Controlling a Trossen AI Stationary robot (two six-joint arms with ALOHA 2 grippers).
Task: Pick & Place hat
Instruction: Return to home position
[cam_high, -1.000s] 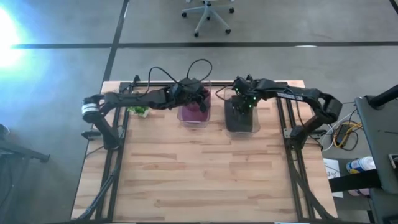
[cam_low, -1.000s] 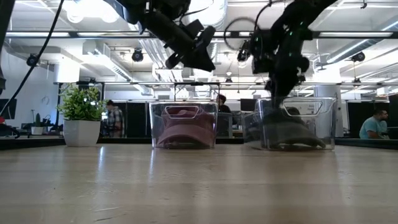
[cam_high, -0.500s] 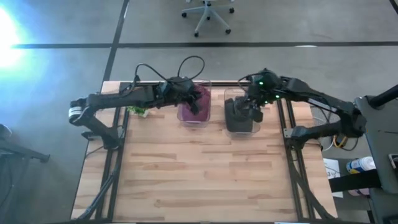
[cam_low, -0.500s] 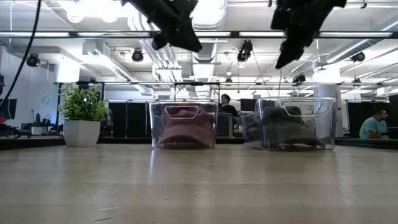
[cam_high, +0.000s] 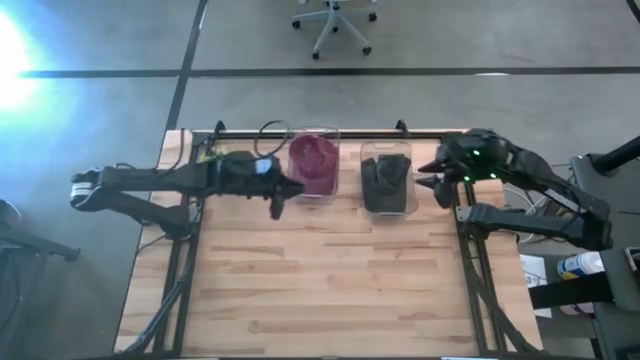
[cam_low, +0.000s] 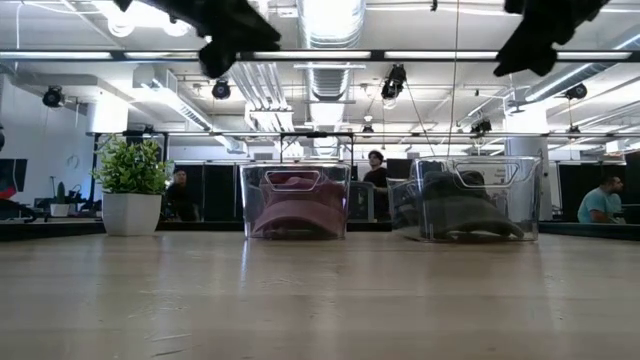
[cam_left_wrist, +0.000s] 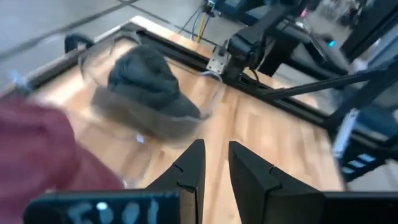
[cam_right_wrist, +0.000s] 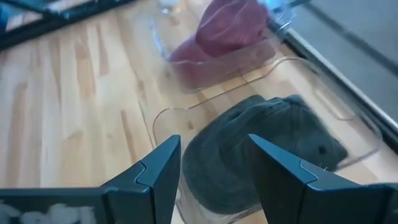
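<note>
A maroon hat (cam_high: 312, 158) lies in a clear bin (cam_low: 296, 200) at the table's far edge. A dark grey hat (cam_high: 387, 180) lies in a second clear bin (cam_low: 470, 198) to its right. My left gripper (cam_high: 278, 203) hangs above the table just left of the maroon bin, holding nothing, with a narrow gap between its fingers (cam_left_wrist: 216, 163). My right gripper (cam_high: 438, 183) hangs open and empty just right of the dark hat's bin; in its wrist view the dark hat (cam_right_wrist: 261, 143) shows past the fingers. Both grippers are high above the bins in the low view.
A potted plant (cam_low: 130, 190) stands at the table's far left, near the left arm. The table's metal frame rails (cam_high: 465, 215) run along both sides. Bare wooden board (cam_high: 320, 270) fills the near half of the table. People sit in the room behind.
Both arms have drawn away from over the bins and risen. The left gripper has moved from the maroon bin toward the table's left and a little nearer. The right gripper has moved from the dark hat's bin toward the right edge. Both hats stay in their bins.
</note>
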